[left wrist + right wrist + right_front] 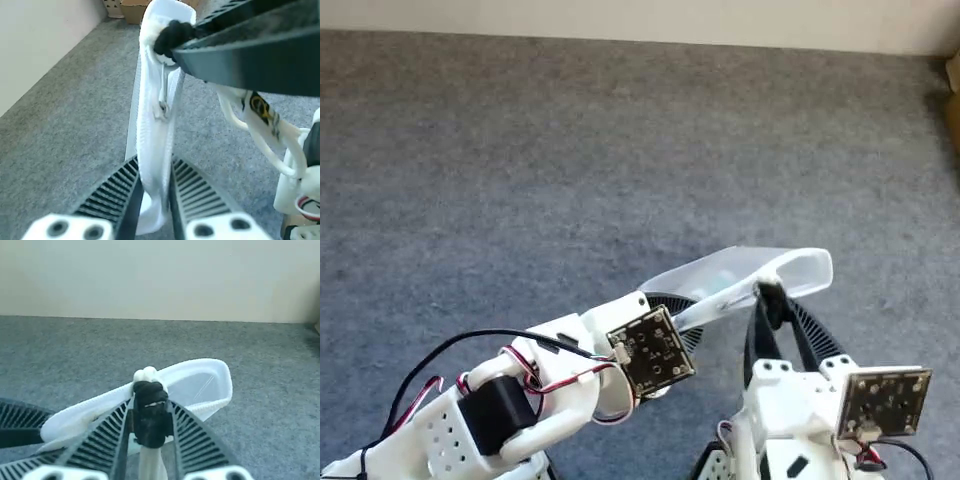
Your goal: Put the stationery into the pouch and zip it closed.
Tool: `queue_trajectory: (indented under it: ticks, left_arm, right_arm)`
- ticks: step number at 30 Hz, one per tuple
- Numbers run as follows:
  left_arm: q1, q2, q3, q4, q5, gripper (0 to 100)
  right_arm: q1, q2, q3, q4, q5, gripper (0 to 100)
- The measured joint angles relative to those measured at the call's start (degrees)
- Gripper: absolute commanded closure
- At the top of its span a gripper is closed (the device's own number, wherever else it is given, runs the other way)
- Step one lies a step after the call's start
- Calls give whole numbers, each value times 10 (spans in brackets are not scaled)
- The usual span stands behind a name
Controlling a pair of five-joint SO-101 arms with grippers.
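Two grips: left pincer (153,165) clamps the pouch (750,270) end as anchor, right pincer (150,406), just beyond, clamps the pull (172,34) for zipping.

Nothing written, no number and no brand can be read in any view. The closest thing to a label is a yellow-and-black sticker (260,108) on a white cord loop (287,165) at the right middle of the left wrist view. It bears a round mark and dark strokes, too blurred to make out. In the high view, any marking on the two dark circuit boards, at lower centre (653,352) and lower right (883,400), is too small to tell.
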Motion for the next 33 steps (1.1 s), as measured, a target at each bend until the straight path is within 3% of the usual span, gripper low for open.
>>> queue_trajectory:
  ticks: [7, 18, 24, 27, 33]
  left_arm:
    - [-1, -5, -13, 33, -10, 995]
    - [-40, -18, -32, 88, -21, 995]
    - [-89, -18, -41, 89, -20, 995]
    - [-94, -18, -41, 89, -19, 995]
    - [-94, -18, -43, 89, -19, 995]
  right_arm:
    - [57, 0, 4, -33, -2, 995]
    - [67, 0, 8, -36, -2, 994]
    - [67, 0, 1, -14, -2, 839]
    - [66, 0, -18, 25, -2, 843]
    - [-80, 0, -40, 50, -28, 858]
